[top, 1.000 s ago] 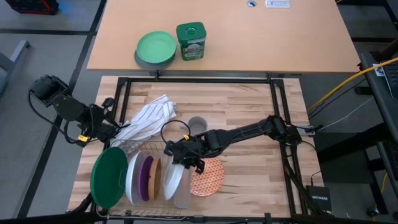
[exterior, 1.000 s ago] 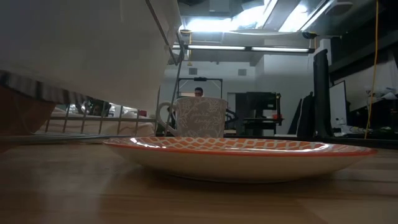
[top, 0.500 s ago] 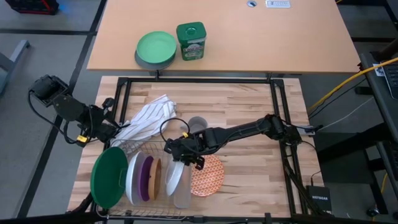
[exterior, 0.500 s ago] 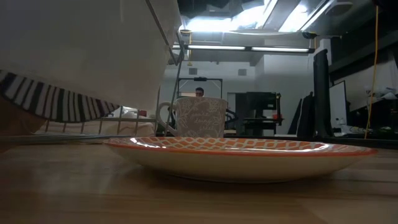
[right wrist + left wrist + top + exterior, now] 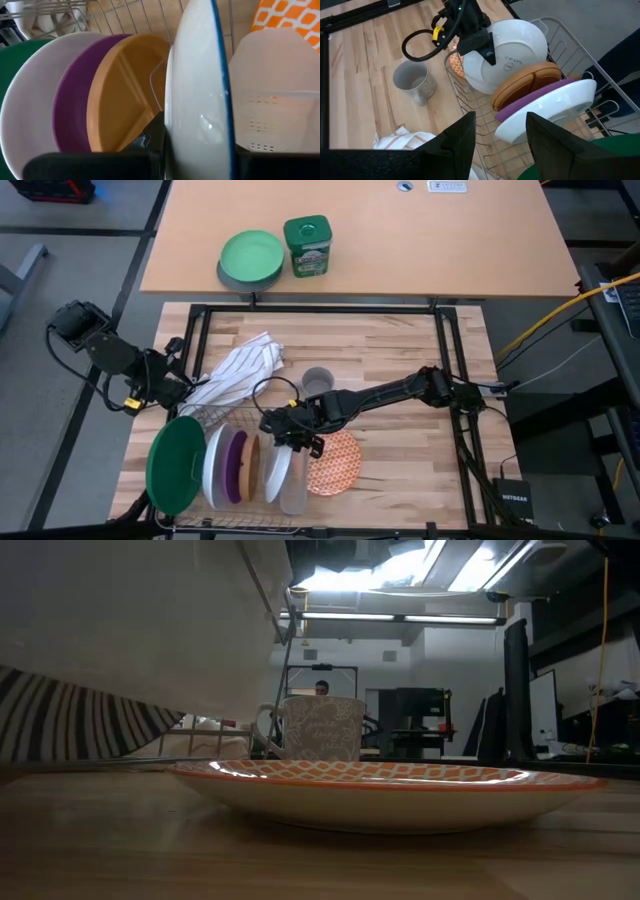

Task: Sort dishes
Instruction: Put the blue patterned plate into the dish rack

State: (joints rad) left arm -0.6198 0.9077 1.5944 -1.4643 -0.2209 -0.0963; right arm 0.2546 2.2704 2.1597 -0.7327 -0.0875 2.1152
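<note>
Several dishes stand on edge in a wire rack (image 5: 215, 420) at the near left: dark green (image 5: 172, 467), white (image 5: 212, 467), purple (image 5: 235, 467) and brown (image 5: 251, 465). My right gripper (image 5: 292, 435) is shut on a white plate with a blue rim and striped face (image 5: 277, 472), at the rack's right end beside the brown plate (image 5: 125, 95). An orange patterned plate (image 5: 337, 463) lies flat on the table just right of the rack. My left gripper (image 5: 500, 145) waits open above the rack's far left corner, near a striped cloth (image 5: 240, 368). My right gripper pinches the blue-rimmed plate's upper rim (image 5: 487, 50), one finger on each face. The fingers slant down from the table's far right. The plate stands nearly upright on edge, its lower part inside the rack next to the brown plate; whether it rests on the wires, I cannot tell.
A grey patterned mug (image 5: 318, 380) stands on the table beyond the rack. A pale plastic holder (image 5: 280, 95) sits at the rack's right end, close to the held plate. On the far tan table are a light green plate on a grey bowl (image 5: 250, 258) and a green tin (image 5: 307, 246).
My right gripper has sunk a little toward the rack with the blue-rimmed plate, still shut on it. The plate has come down beside the brown plate and stands more upright than before; in the low view more of its striped face shows.
</note>
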